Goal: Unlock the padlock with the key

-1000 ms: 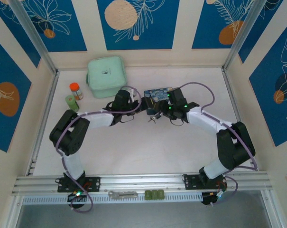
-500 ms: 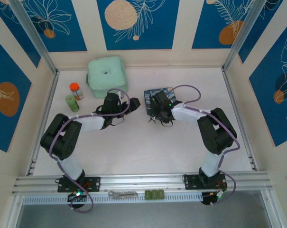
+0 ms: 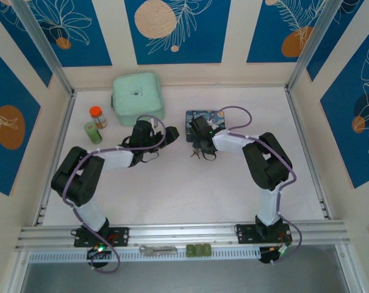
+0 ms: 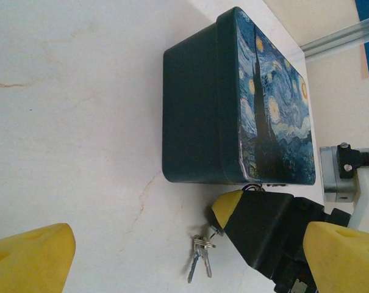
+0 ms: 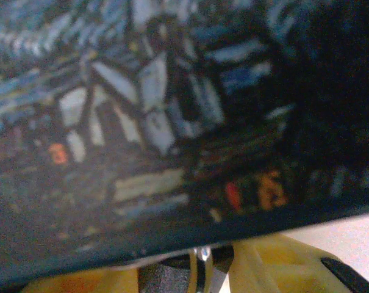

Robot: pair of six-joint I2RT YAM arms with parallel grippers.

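The blue-and-yellow painted tin box (image 3: 204, 118) lies at the back middle of the table. My right gripper (image 3: 199, 144) is pressed against its near side. In the right wrist view its yellow fingers (image 5: 275, 268) show at the bottom edge, part open, with a small silvery glint between them; the box's painted surface fills most of the view. A ring of small silver keys (image 4: 200, 256) lies on the table just below the right gripper's fingertip (image 4: 230, 207); the keys (image 3: 196, 153) rest near the box's front. My left gripper (image 3: 167, 135) stands wide open left of the box (image 4: 233, 104), holding nothing.
A mint-green lidded container (image 3: 137, 97) sits at the back left, with an orange-capped bottle (image 3: 97, 116) and a green cylinder (image 3: 90, 132) beside it. A metal tool (image 3: 158, 249) and green blocks (image 3: 198, 249) lie on the front rail.
The right arm has folded and its gripper has come down at the box's near side, closing partway. The left gripper drew back to the left and stays open.
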